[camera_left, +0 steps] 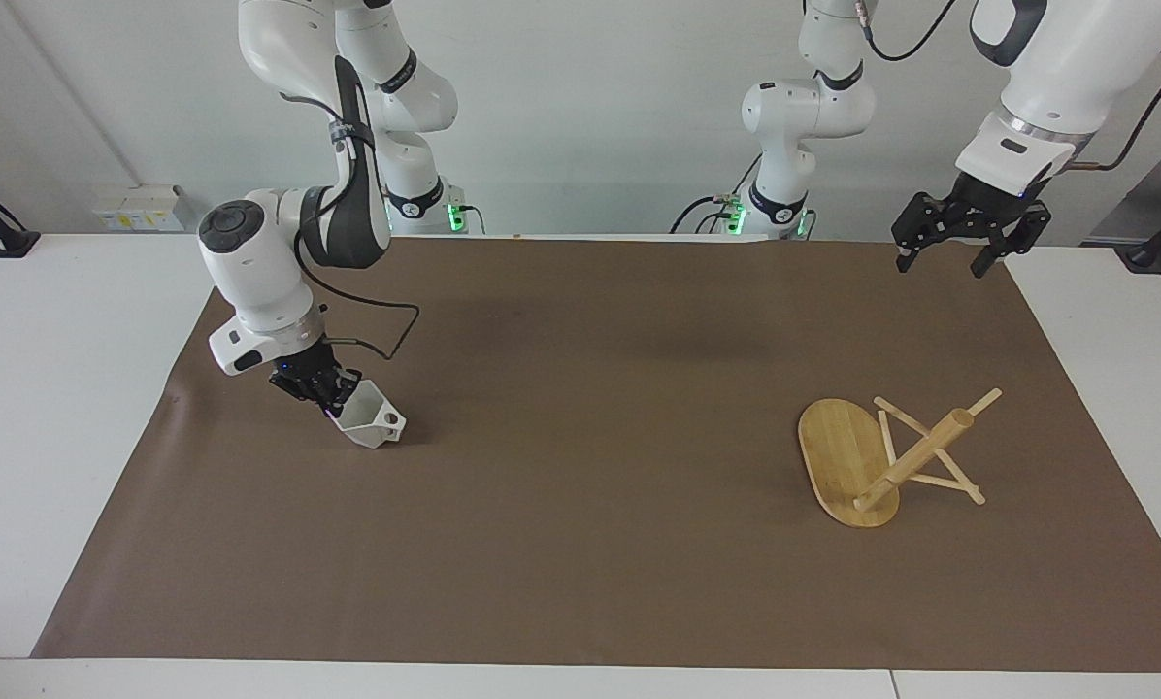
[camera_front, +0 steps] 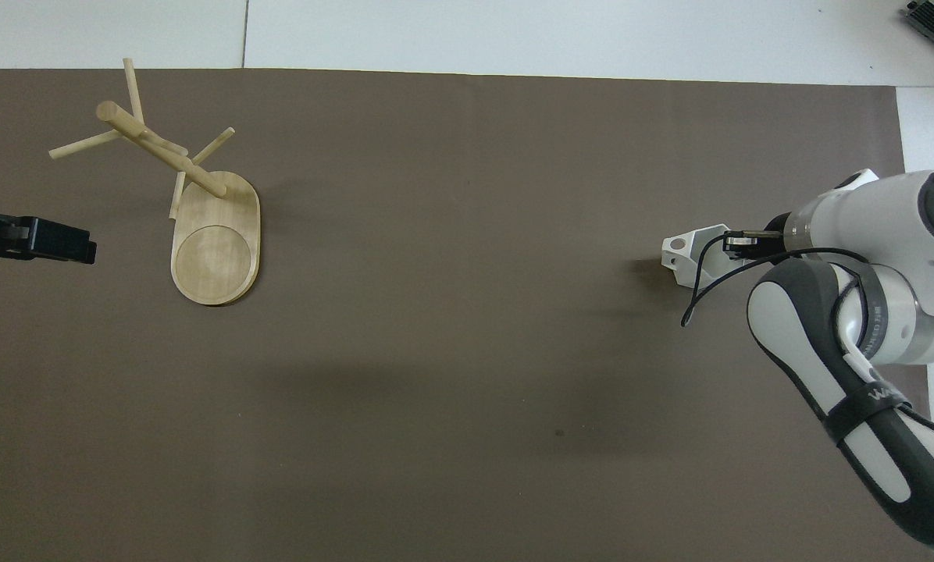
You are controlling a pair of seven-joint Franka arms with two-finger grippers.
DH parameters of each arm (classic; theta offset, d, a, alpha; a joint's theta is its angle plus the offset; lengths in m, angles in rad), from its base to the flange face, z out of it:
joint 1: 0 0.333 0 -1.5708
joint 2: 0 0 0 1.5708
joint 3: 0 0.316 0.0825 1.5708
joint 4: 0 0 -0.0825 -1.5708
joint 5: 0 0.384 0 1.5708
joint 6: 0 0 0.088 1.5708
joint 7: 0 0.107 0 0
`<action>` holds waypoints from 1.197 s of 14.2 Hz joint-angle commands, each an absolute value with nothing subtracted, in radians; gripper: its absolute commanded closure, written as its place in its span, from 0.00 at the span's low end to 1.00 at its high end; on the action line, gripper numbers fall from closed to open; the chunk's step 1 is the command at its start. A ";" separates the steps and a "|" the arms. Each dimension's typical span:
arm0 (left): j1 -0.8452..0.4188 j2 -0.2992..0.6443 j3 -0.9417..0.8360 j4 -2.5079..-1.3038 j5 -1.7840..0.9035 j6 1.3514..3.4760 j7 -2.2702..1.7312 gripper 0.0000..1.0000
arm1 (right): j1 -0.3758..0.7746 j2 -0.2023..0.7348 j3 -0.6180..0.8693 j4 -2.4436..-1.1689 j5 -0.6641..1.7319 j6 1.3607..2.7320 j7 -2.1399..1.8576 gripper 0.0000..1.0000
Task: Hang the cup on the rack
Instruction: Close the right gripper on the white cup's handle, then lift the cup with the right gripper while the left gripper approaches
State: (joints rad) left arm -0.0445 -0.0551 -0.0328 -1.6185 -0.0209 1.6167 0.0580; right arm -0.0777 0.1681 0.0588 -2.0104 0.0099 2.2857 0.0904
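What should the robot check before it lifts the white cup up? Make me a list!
1. Right gripper shut on the cup's rim: ok.
2. Cup handle with its round hole clear of the jaws, pointing toward the rack's end of the table: ok.
3. Rack standing upright, ready for hanging: ok; it is on its flat base, with the post upright and pegs clear of the brown mat.
4. Left gripper open, waiting above the mat's corner near the rack: ok.
5. Mat between cup and rack bare: ok.
6. Grip firm enough to lift: cannot tell.
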 commanded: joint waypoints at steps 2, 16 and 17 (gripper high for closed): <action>-0.040 -0.080 -0.038 -1.643 0.000 1.612 0.048 0.00 | -0.078 0.169 0.095 -1.901 0.005 2.160 0.104 1.00; -0.052 -0.092 -0.041 -1.658 -0.002 1.600 0.043 0.00 | -0.080 0.054 0.228 -1.744 0.357 1.925 0.098 1.00; -0.052 -0.094 -0.041 -1.666 -0.002 1.597 0.041 0.00 | -0.080 0.048 0.250 -1.744 0.389 1.925 0.100 1.00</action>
State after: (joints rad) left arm -0.0460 -0.0565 -0.0378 -1.6223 -0.0209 1.6085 0.0579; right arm -0.0709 0.0672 0.2131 -1.7474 0.3334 1.9423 0.0909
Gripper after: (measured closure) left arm 0.000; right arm 0.925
